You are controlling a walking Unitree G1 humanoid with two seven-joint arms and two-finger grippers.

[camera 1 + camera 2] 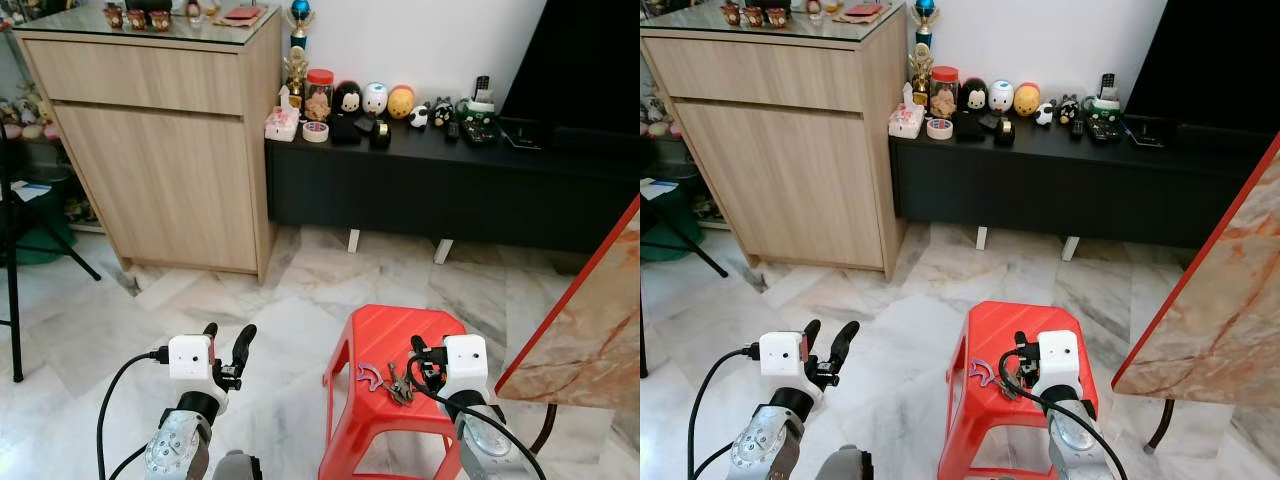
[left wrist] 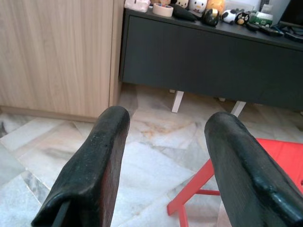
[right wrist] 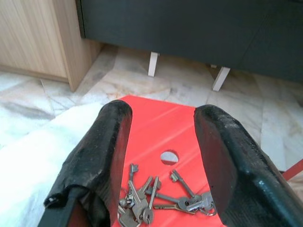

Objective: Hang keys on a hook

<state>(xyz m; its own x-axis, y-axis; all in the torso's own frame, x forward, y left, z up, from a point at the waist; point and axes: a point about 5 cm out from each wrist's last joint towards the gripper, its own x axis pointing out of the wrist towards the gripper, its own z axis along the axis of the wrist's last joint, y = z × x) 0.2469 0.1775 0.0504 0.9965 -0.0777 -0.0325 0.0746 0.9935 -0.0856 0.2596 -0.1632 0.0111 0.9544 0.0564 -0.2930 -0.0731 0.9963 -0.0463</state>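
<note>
Left eye: keys [image 1: 396, 383] on red stool [image 1: 385, 330], at nine o'clock of right tool [image 1: 422, 362].
Right wrist: tool gaping, empty, straddling keys.
Risk: loose bunch sliding off the stool.
Left tool [image 2: 165, 161] open, empty.

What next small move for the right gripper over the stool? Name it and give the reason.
Probably lower the right gripper straight down onto the keys and close. Its fingers stand open with the bunch lying loose on the red stool between and just below them, not yet gripped. The left gripper is open over the floor, away from the stool, so the pickup looks like the right arm's.
</note>
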